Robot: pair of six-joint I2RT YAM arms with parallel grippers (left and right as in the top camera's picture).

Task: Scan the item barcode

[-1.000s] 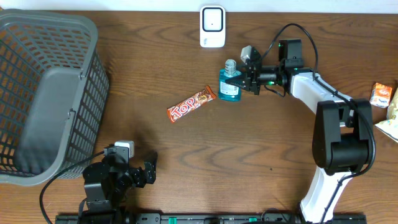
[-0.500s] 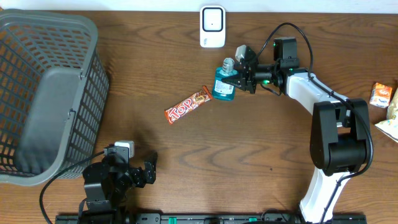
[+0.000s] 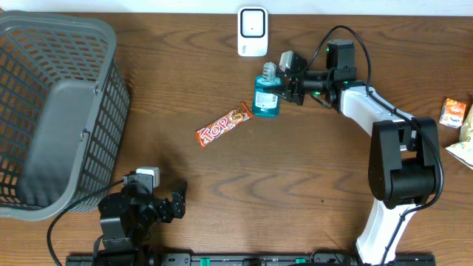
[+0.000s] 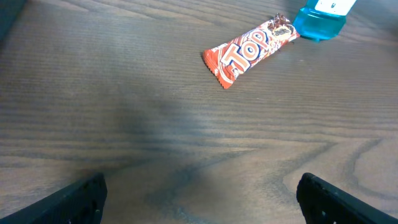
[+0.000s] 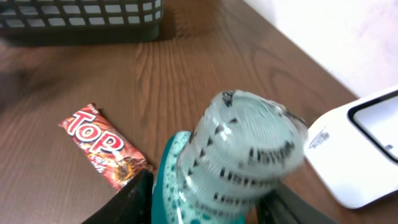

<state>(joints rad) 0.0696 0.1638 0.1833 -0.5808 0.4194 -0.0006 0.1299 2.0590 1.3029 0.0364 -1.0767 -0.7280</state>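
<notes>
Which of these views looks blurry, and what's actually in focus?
Right wrist view: the bottle, close to the lens, is smeared and soft; the candy bar behind it is sharper. Left wrist view: candy bar crisp, a dim shadow patch on the table. Overhead view: sharp, evenly lit.

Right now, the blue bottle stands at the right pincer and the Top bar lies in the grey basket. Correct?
No: the Top bar lies on the table, outside the grey basket, as the overhead view shows. The rest holds.
</notes>
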